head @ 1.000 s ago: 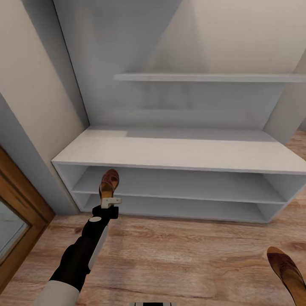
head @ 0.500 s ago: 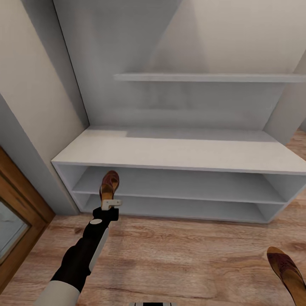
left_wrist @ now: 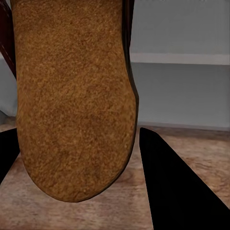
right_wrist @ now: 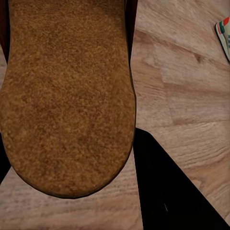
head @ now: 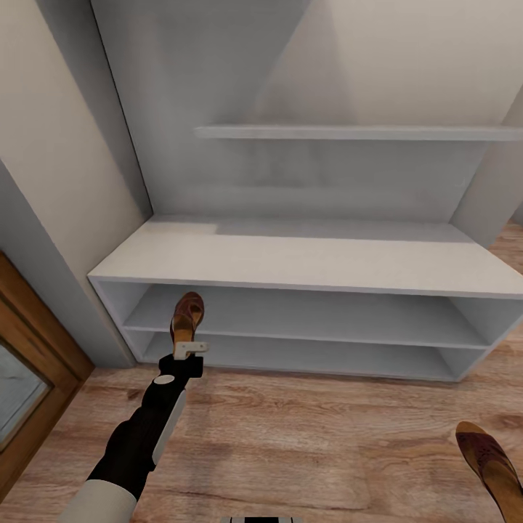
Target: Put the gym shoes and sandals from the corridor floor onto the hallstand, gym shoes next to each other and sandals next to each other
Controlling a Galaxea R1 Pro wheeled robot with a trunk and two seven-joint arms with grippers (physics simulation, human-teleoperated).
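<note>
Head view: left gripper (head: 190,347) clamps a flat brown leather sandal (head: 187,314) at its heel, toe raised toward 12 o'clock, before the low white two-tier hallstand (head: 305,265). Second brown sandal (head: 492,465), at 4 o'clock, is gripped by the right gripper (right_wrist: 67,158) above the wood-grain plank floor (head: 305,436).

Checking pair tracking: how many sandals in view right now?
2. One sandal is held by the left tool in front of the hallstand. The other sandal is at the head view's lower right, between the right tool's fingers above the corridor floor.
</note>
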